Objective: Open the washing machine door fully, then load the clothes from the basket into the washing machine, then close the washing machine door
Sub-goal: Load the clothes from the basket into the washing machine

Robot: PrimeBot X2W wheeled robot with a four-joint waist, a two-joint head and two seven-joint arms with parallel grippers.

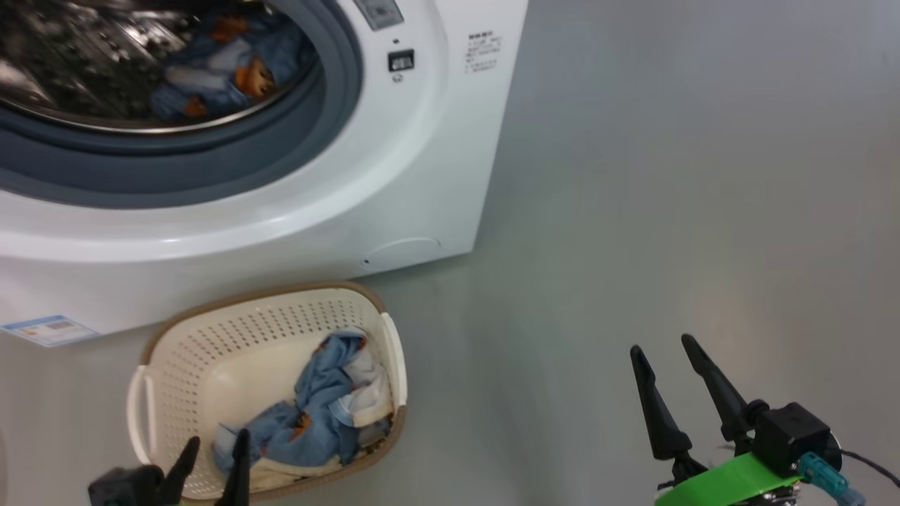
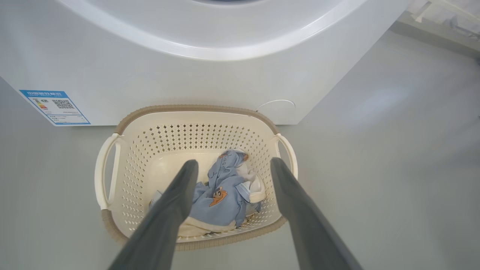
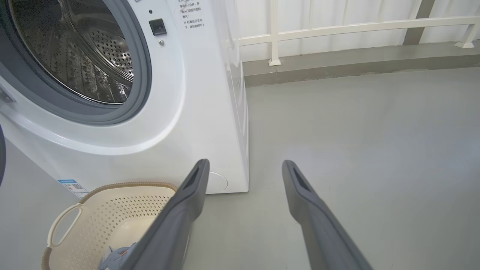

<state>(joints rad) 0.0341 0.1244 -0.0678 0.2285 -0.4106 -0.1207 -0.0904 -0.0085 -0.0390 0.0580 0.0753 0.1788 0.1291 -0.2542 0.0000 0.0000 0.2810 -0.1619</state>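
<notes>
The loading step is under way: the washing machine point(image 1: 394, 176) is standing with its mouth uncovered, and a blue-and-orange piece point(image 1: 225, 70) is already lying inside the steel drum point(image 3: 86, 56), blurred in the head view. The rest of the clothes point(image 2: 221, 195) are sitting in the basket point(image 2: 195, 108), bunched toward its near right corner. The basket is resting on the floor point(image 1: 668, 176), its far rim just beside the foot of the machine's front.

The left claw point(image 2: 233, 165) is hanging over the basket, fingers spread wide and grasping nothing; the heap is lying below and between them, seemingly apart from both. The right claw point(image 1: 662, 348) is hovering released over bare floor, well apart from the basket, carrying nothing.

As I am reading it, the next move is calling for the left claw to be going straight down onto the heap and pinching a thick fold, so that the blue and cream pieces are coming up together, then lifting clear of the rim and swinging up to the drum. Closing the washing machine door is waiting until the basket is emptied
</notes>
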